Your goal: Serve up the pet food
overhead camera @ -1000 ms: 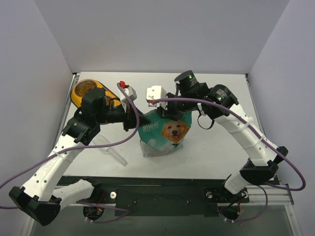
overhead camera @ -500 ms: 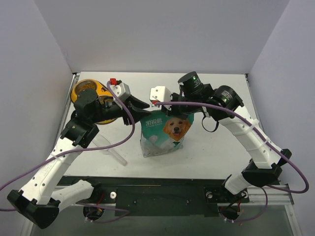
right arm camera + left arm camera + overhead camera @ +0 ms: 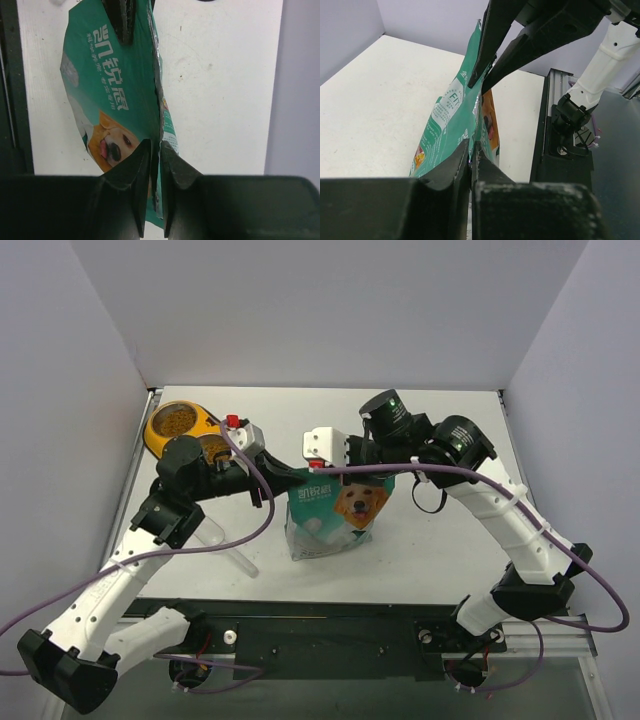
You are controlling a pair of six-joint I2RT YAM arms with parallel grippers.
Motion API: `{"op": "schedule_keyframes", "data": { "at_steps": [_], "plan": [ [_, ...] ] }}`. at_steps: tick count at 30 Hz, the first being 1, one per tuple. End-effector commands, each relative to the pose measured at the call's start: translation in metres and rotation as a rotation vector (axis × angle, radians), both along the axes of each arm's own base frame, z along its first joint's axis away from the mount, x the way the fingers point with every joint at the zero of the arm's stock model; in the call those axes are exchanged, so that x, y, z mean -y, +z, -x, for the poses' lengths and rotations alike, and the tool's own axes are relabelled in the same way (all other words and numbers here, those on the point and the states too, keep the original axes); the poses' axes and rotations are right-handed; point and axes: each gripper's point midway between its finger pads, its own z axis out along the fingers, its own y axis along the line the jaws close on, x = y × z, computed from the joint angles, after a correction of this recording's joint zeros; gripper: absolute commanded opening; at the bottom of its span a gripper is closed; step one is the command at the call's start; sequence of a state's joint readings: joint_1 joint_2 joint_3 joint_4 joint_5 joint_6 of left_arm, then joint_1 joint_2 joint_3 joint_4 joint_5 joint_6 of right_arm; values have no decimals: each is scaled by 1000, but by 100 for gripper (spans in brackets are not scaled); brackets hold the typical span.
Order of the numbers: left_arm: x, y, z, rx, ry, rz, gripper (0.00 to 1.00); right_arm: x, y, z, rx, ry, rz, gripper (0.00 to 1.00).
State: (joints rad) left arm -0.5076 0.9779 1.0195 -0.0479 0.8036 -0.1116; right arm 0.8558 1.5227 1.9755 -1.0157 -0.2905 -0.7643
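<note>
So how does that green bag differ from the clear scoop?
The pet food pouch is opaque teal with a dog's face; the scoop is clear plastic. The pouch is upright, pinched at its top by the left fingers, with the right fingers slightly open around its edge; the scoop lies flat, no fingers on it. Both are at the near part of the white table.

Pair of manipulators: the left arm [image 3: 110, 580] and the right arm [image 3: 505, 520] are each wearing white moulded link shells alternating with black cylindrical joint housings. A purple cable [image 3: 268, 502] is looping along the left arm; a second purple cable [image 3: 610, 580] is trailing along the right. A green light [image 3: 393, 400] is glowing on the right arm's upper black joint. White boxy wrist modules [image 3: 322, 443] are carrying small red marks [image 3: 232, 421]. The left gripper [image 3: 471, 150] and the right gripper [image 3: 155, 145] are showing matte black, tapering fingers.
</note>
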Motion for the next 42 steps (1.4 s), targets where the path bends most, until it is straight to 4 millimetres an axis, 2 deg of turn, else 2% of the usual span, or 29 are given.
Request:
{"op": "schedule_keyframes", "data": {
  "at_steps": [1, 2, 4, 7, 10, 18, 19, 21, 23, 26, 31, 34, 39, 42],
  "plan": [
    [4, 32, -2, 105, -18, 79, 3, 4, 14, -3, 70, 9, 25, 13],
    [4, 33, -2, 108, -22, 82, 0, -1, 13, -5, 71, 13, 26, 18],
    [4, 36, -1, 115, -25, 91, 0, -10, 13, -8, 68, 18, 14, 27],
    [5, 39, 0, 118, -35, 94, 0, -25, 12, -9, 42, 31, -8, 31],
    [4, 41, -4, 122, -10, 107, 0, -39, 10, -6, 24, 60, -17, 31],
    [-1, 47, -8, 117, 54, 162, 0, -52, -1, -8, -10, 65, -15, 31],
    [-3, 44, -11, 111, 75, 163, 0, -50, -2, -10, -2, 53, -5, 21],
    [-9, 46, -18, 129, 139, 174, 0, -37, -1, -21, 49, -1, 31, 0],
    [-16, 46, -27, 145, 213, 168, 0, -14, -2, -30, 104, -66, 90, 0],
    [-22, 33, -39, 137, 278, 101, 0, 25, 3, -42, 155, -171, 137, 0],
    [-25, 30, -39, 131, 287, 99, 0, 73, 7, -53, 207, -256, 219, 0],
    [-26, 28, -41, 120, 299, 103, 0, 90, 5, -51, 199, -275, 221, 0],
    [-28, 29, -38, 118, 295, 109, 0, 104, -8, -52, 166, -299, 232, 0],
    [-30, 30, -36, 119, 297, 105, 0, 124, -12, -57, 163, -370, 241, 0]
  ]
}}
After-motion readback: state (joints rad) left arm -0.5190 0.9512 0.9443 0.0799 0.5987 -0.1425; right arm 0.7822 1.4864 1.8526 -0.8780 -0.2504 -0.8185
